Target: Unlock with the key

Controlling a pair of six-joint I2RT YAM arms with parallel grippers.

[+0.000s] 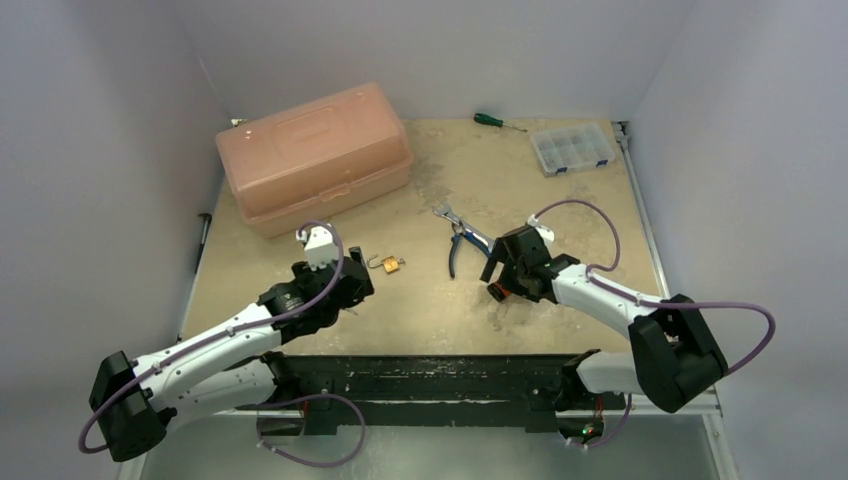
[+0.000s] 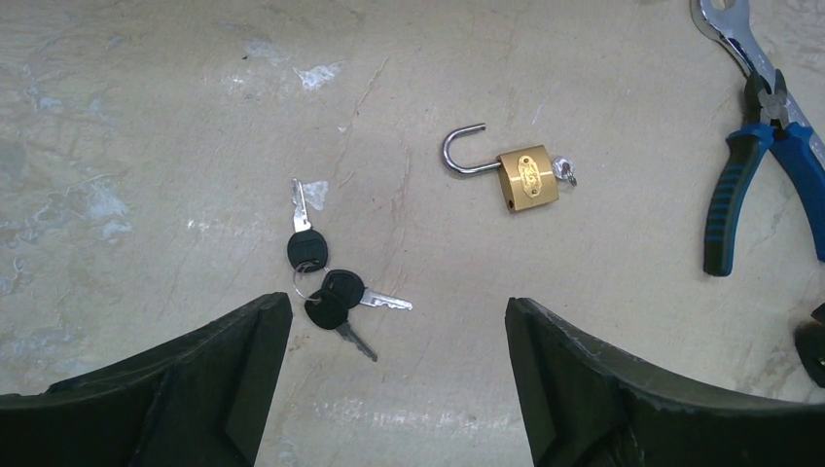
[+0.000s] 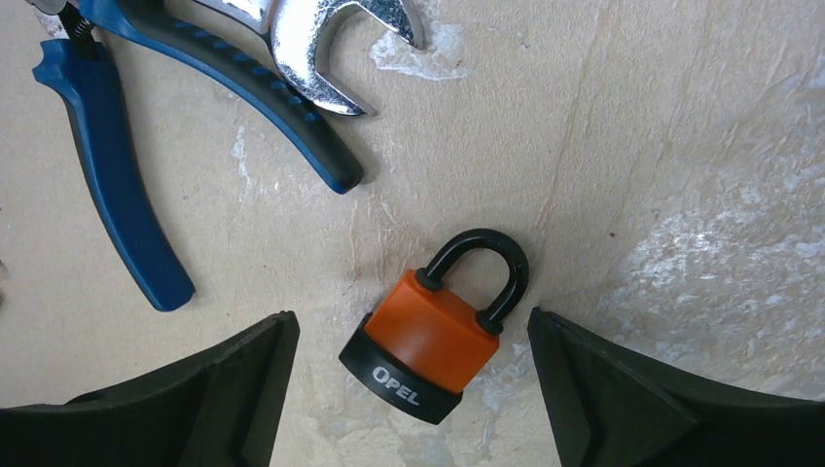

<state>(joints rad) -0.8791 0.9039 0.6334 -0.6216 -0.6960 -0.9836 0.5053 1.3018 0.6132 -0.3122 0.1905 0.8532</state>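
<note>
Currently left gripper (image 2: 397, 311) spread above key bunch (image 2: 326, 287), presumably to pick it. Right gripper (image 3: 411, 321), likewise released, over shut orange padlock (image 3: 428, 336), probably for steadying.

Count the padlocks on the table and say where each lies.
2. The brass padlock, shackle open, lies ahead of the left gripper; the orange padlock, shackle shut, lies under the right gripper. Others could hide in the pink toolbox.

Tally of things on the tabletop (image 1: 430, 300)
Two padlocks: one brass padlock (image 2: 528, 180) ahead of the left hand (image 2: 397, 306), one orange padlock (image 3: 428, 341) at the right hand (image 3: 409, 321); three black-headed keys (image 2: 326, 287) on one ring; one pliers (image 2: 725, 209), one wrench (image 3: 311, 39), one screwdriver (image 1: 497, 122), one toolbox (image 1: 313, 155), one parts organiser (image 1: 572, 147).
</note>
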